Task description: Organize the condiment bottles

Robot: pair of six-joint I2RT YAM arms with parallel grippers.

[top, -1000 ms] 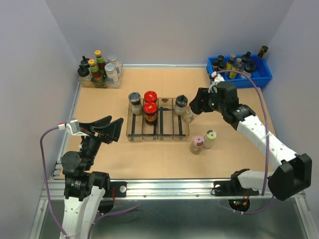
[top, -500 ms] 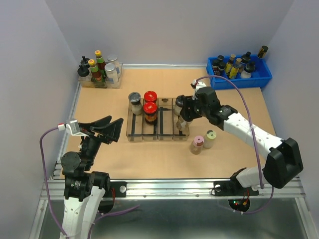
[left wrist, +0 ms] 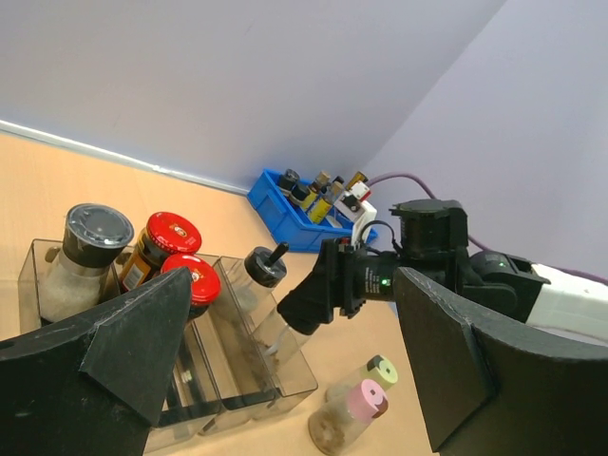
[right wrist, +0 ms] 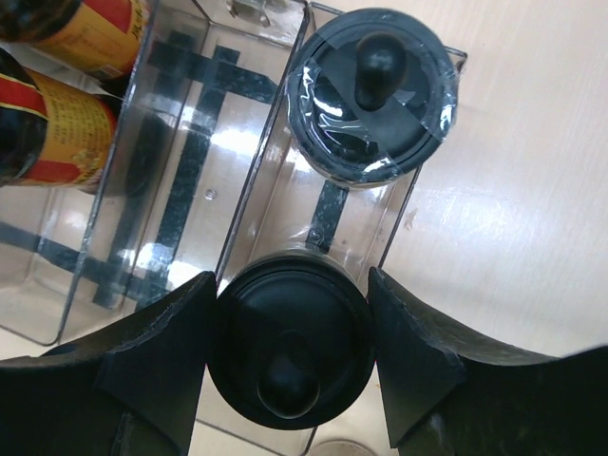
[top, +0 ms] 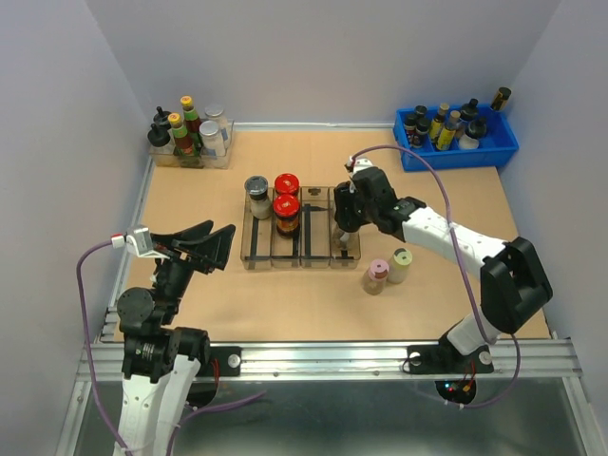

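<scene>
The left jaws are spread wide with nothing in them, well off to one side. The pink-capped jar (top: 377, 275) and pale-yellow-capped jar (top: 400, 264) stand loose on the table (top: 285, 304), just on the near side of the right jaws. Those pinch a knob-capped jar (right wrist: 285, 342) over the tray's (top: 304, 262) end slot, and its twin (right wrist: 375, 90) stands just beyond them in that slot.

Looks like the placing step to me. Next it needs to go straight down, then a clean release.

The right wrist view shows the slot lineup, which the right arm (top: 446, 237) hides from overhead. From the left wrist view, the jar looks to be leaning.
</scene>
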